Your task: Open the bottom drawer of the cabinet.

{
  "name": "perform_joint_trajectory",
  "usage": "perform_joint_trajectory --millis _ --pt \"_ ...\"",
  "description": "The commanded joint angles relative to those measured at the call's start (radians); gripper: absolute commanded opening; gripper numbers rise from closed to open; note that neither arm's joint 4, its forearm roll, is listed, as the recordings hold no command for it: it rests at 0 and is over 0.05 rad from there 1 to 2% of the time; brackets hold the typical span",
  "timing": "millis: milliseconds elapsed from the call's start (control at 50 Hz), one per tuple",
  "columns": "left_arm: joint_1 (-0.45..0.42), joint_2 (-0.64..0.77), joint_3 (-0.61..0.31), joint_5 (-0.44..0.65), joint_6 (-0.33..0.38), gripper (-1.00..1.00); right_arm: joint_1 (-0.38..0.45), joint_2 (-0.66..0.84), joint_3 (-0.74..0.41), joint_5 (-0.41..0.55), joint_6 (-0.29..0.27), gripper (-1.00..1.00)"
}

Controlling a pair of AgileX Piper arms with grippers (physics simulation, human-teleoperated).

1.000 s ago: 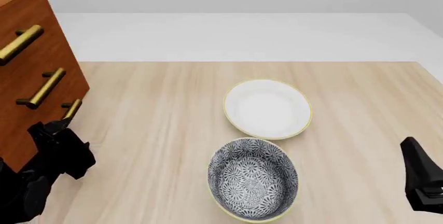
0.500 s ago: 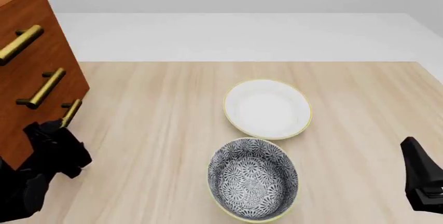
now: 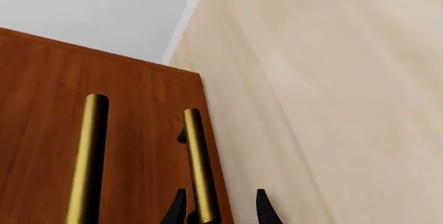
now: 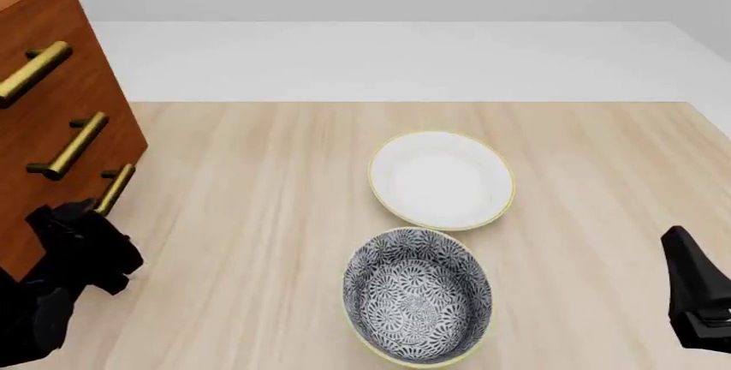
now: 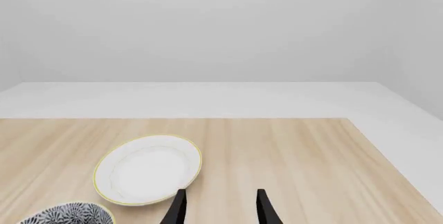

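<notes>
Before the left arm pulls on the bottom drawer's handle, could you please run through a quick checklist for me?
1. Left gripper at the bottom drawer handle: ok, the bar sits between its fingers.
2. Jaws closed on the bar: not ok, a gap shows.
3. Drawer still shut: ok.
4. Patterned bowl and white bowl away from the cabinet: ok.
5. Right gripper out of the way: ok, it holds nothing.

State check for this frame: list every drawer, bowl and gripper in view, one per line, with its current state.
bottom drawer: shut, flush with the cabinet front
middle drawer: shut
top drawer: shut
left gripper: open, fingers either side of the bottom drawer's handle, not clamped
right gripper: open, holding nothing
white bowl: upright, empty
patterned bowl: upright, empty
</notes>
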Motion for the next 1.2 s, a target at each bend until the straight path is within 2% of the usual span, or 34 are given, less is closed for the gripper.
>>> perform_joint_trajectory --millis 20,100,120,460,820,1200 --pt "0.01 0.057 -0.038 0.0 0.07 1.0 0.0 0.0 0.0 0.0 0.0 1.0" --pt "-0.009 0.047 -0.032 0.0 0.079 1.0 0.0 0.0 0.0 0.0 0.0 1.0" --pt "-0.011 0.023 -0.023 0.0 0.085 -1.0 0.0 0.0 0.0 0.0 0.0 1.0" --pt "-0.071 0.041 -0.03 0.0 0.111 -1.0 0.0 0.0 0.0 0.0 0.001 1.0" --pt "-0.127 0.079 -0.047 0.0 0.08 -1.0 0.0 0.0 0.0 0.0 0.0 1.0" --pt "-0.177 0.061 -0.043 0.0 0.063 -1.0 0.0 0.0 0.0 0.0 0.0 1.0"
